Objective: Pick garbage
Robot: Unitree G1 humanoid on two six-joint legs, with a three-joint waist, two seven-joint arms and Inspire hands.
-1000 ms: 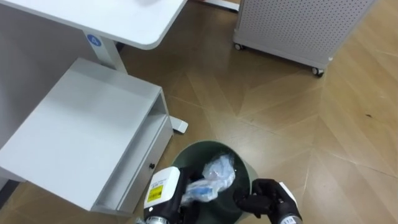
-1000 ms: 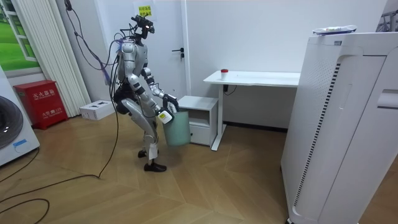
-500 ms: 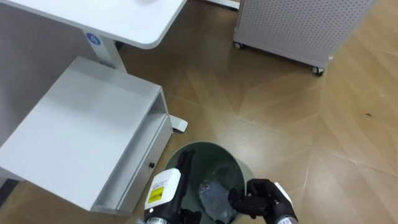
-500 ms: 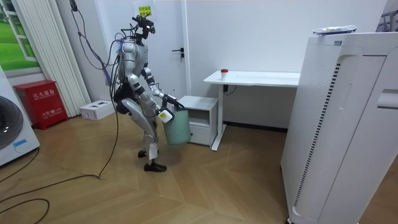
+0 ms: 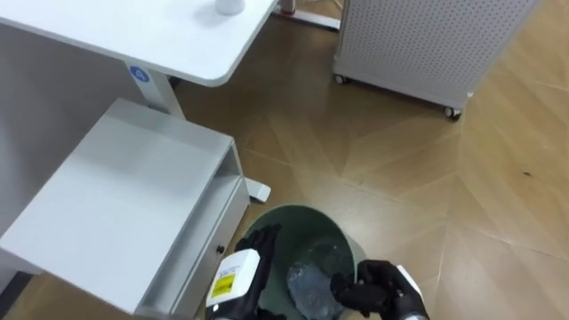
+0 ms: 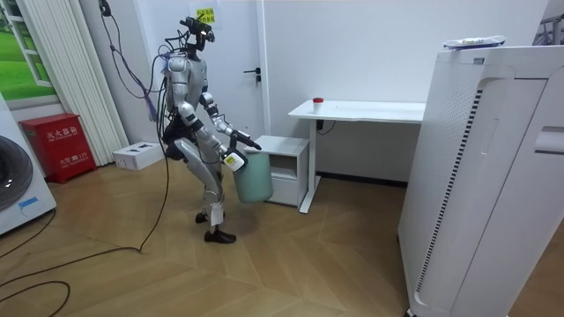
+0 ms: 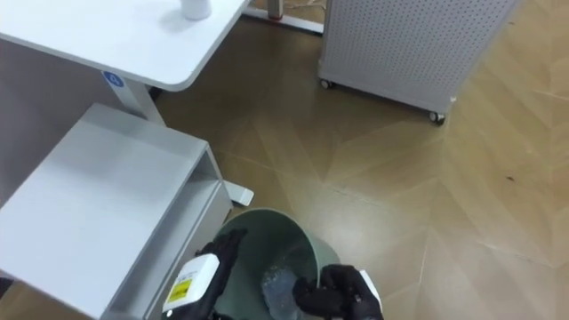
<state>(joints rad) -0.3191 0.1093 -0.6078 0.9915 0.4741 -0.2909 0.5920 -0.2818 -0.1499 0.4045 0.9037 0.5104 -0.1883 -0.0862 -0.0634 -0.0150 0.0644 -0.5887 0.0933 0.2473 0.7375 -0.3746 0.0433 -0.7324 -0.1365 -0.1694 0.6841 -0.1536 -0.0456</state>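
I hold a green bin (image 5: 303, 212) low in front of me. My right hand (image 5: 380, 290) is curled over its right rim. A crumpled clear plastic wrapper with a bit of blue (image 5: 311, 277) lies inside the bin. My left hand (image 5: 255, 252) hangs over the bin's left rim with straight fingers and holds nothing. In the right eye view the bin (image 7: 267, 215), the wrapper (image 7: 280, 284), the left hand (image 7: 219, 255) and the right hand (image 7: 340, 298) stand the same way. In the room view I stand bent a little beside the white cabinet, with the bin (image 6: 252, 179) at hip height.
A white drawer cabinet (image 5: 116, 204) stands close on my left, under a white desk (image 5: 133, 27) with a small white cup (image 5: 229, 5) on it. A perforated white unit on castors (image 5: 418, 40) stands ahead. Wooden floor (image 5: 444, 196) lies to the right.
My left hand held the wrapper above the bin a second ago. It has let go, the wrapper has dropped into the bin, and the fingers have straightened. The view has shifted slightly.
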